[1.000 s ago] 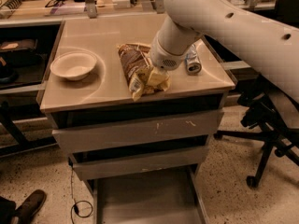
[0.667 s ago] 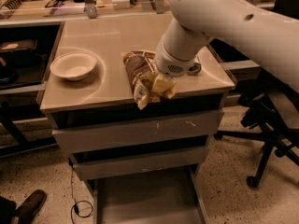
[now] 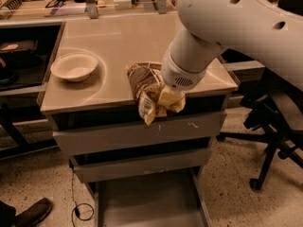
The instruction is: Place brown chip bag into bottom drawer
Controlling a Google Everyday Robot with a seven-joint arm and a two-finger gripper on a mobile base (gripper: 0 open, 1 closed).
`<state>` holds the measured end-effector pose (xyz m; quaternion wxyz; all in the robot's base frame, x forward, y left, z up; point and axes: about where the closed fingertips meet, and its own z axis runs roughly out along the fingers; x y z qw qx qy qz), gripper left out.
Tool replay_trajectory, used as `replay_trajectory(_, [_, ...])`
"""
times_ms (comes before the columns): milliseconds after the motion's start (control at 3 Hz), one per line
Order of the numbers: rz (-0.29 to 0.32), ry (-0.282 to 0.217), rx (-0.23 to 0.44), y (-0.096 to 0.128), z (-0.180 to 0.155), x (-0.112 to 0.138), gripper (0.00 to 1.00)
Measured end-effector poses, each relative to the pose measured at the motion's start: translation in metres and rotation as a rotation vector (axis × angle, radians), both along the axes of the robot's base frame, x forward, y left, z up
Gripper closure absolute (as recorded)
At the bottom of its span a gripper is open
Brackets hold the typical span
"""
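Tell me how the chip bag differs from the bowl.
The bag is crinkly, dark brown and white with yellow; the bowl is plain white and round. The bag hangs over the front edge of the top; the bowl sits wholly on the top, back from that edge. The tool is at the bag's overhanging end; the bowl lies apart from it. Both are at the same tan top.
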<state>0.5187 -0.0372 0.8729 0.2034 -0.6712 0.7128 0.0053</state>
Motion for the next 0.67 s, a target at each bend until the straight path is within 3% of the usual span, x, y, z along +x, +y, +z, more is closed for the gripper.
replay_trajectory(667, [-0.072, 0.079, -0.023, -0.007, 0.004, -0.077, 1.0])
